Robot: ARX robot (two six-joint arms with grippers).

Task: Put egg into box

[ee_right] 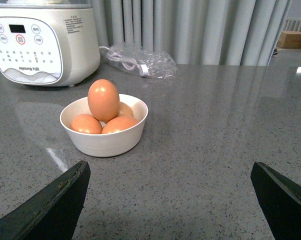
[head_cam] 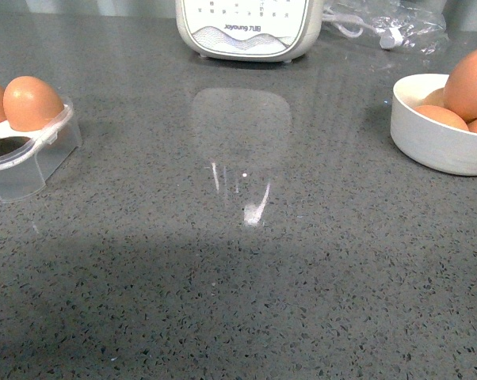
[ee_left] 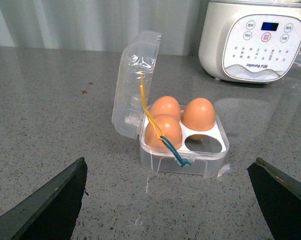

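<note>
Orange-brown shell, smooth, unmarked: egg (ee_right: 103, 100), topmost of the heap in the round white bowl (ee_right: 105, 145). It stands on end with its long axis near upright, propped on the other brown eggs (ee_right: 85, 124) beneath. It rises well clear of the rim, so its flanks are free. At least three eggs lie under it, though the rearmost is mostly hidden and the count is unsure.

Position: robot's right side of the grey speckled countertop (head_cam: 238, 285). The egg is ahead of the right gripper (ee_right: 168, 165), which is apart from the bowl with nothing between them. Right gripper: jaws spread wide, holding nothing. The right arm is judged much the nearer and the one to make the pick. A grasp from above, across the egg's girth, would suit the upright axis.

Destination: box (ee_left: 210, 161), a clear plastic four-cup carton with its hinged lid standing open. It sits on the robot's left side, well apart from the bowl. Three cups hold brown eggs. The empty cup (ee_left: 200, 144) is on the robot's near side, toward the middle of the counter. A yellow-and-blue band (ee_left: 151, 120) trails over the front egg. Left gripper (ee_left: 170, 167): jaws wide, empty, facing the box.

Behind: white Joyoung cooker (head_cam: 246, 28); clear bag with a power cord (ee_right: 140, 62).
</note>
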